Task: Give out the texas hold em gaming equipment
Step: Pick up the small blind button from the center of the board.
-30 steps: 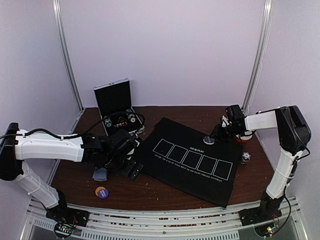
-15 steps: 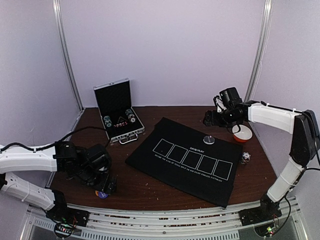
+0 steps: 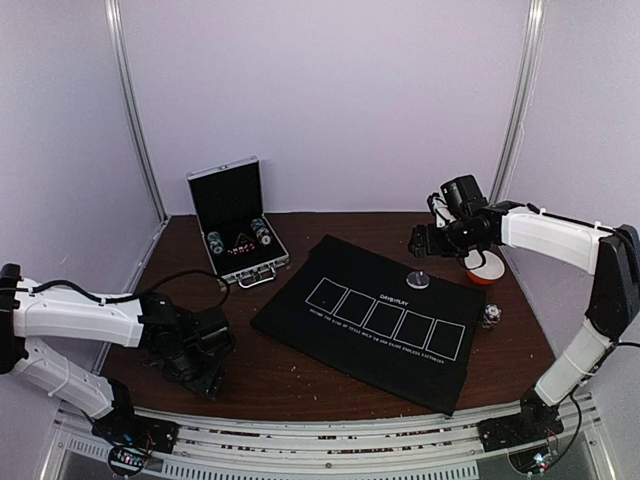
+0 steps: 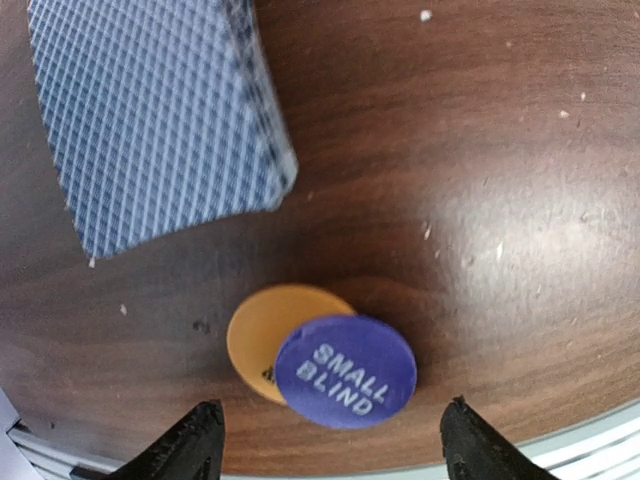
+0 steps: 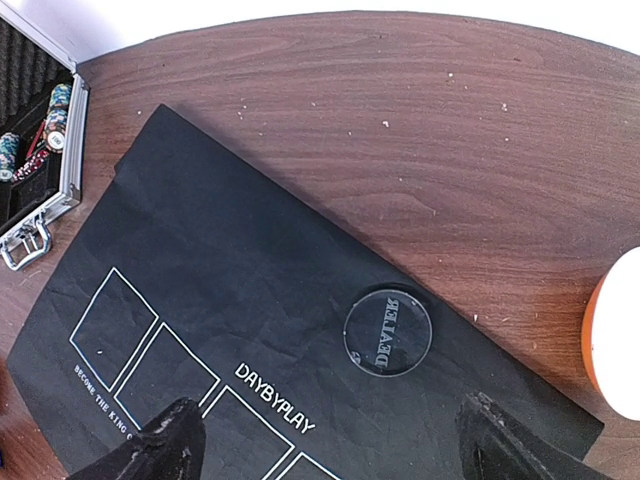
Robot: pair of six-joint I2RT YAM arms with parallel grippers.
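In the left wrist view, a purple "SMALL BLIND" button [image 4: 346,372] lies partly on top of an orange button [image 4: 262,330] on the wooden table. A deck of blue-grey-backed cards [image 4: 160,120] lies just beyond them. My left gripper [image 4: 330,455] is open and empty above the two buttons; in the top view it [image 3: 203,362] hides them and the cards. A dark silver "DEALER" button [image 5: 388,331] lies on the black mat [image 5: 220,270] near its far edge, and also shows in the top view [image 3: 418,280]. My right gripper [image 5: 335,445] is open and empty above it.
An open aluminium case [image 3: 236,232] with chips stands at the back left. An orange-and-white bowl [image 3: 483,268] sits at the back right. A small pile of striped chips [image 3: 490,316] lies right of the mat [image 3: 375,320].
My left arm has drawn back from the mat's left edge to the front left and now covers the buttons. My right gripper has risen and moved back from the dealer button.
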